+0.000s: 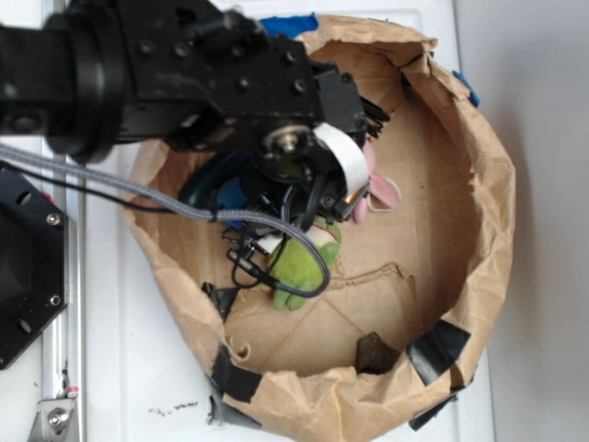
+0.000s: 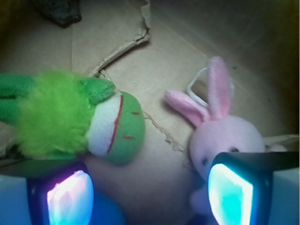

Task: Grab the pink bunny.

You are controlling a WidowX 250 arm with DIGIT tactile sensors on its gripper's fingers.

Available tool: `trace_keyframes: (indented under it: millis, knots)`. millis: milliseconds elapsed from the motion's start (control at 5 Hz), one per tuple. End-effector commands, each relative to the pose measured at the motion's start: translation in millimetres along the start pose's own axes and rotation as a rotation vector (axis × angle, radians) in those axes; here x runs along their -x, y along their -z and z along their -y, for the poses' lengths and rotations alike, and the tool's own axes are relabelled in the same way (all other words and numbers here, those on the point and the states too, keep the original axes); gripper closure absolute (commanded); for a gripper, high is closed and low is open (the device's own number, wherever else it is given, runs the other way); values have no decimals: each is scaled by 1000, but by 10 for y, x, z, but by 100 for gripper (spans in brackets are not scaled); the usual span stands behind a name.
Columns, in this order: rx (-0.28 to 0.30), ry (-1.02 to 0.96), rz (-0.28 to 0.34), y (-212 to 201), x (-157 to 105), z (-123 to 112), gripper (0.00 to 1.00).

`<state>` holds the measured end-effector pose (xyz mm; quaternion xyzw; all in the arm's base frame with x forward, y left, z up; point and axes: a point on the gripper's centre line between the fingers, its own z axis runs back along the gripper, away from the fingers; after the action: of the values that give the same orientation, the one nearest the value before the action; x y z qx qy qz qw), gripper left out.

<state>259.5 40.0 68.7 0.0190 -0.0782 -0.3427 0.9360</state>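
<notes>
Wrist view, left to right: green plush frog (image 2: 89, 119) lay on the brown paper liner (image 2: 159, 56); pink bunny (image 2: 225, 136) lay on its right, well apart from it. Gripper (image 2: 150, 190) stood with fingers (image 2: 232, 194) apart, empty, the right one over the bunny's body. Judged off-centre; shift right before closing.

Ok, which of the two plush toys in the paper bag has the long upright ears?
The pink bunny, right of the green frog-like toy in the wrist view. Its long pink ears stick up; the green one has none.
</notes>
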Motion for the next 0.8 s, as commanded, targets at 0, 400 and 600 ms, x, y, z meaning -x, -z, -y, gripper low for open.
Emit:
trace_keyframes:
  millis: [0, 400, 600]
  knots:
    - [-38, -7, 24, -105, -32, -1, 0]
    - [-38, -7, 24, -105, -32, -1, 0]
    - [31, 13, 96, -344, -50, 31, 0]
